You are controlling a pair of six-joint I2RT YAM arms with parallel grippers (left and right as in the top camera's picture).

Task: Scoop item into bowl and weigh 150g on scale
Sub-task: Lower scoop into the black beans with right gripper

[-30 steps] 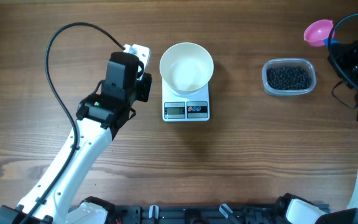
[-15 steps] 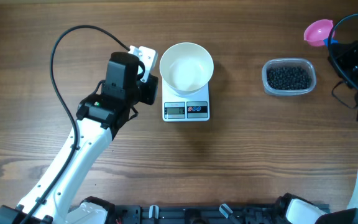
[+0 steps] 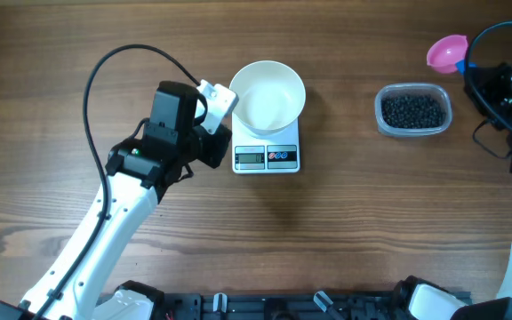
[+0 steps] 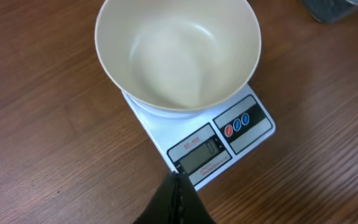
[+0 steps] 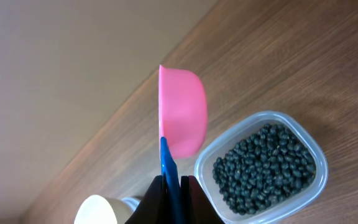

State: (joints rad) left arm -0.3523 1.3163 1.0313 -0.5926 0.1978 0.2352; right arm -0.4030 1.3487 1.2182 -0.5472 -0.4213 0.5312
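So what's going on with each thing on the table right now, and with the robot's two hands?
Bowl: empty, standing on the scale.
Scale: carrying the bowl; display too small to read.
Beans: all in the tub, none in the bowl.
Tub: open, no lid.
Scoop: held by its blue handle, tipped sideways, looks empty.
Left gripper: shut, holding nothing, near the scale's front corner.
Right gripper: shut on the scoop's handle.

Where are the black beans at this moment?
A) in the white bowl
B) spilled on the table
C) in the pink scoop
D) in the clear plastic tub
D: the beans lie in the clear tub, and the bowl on the scale is empty.
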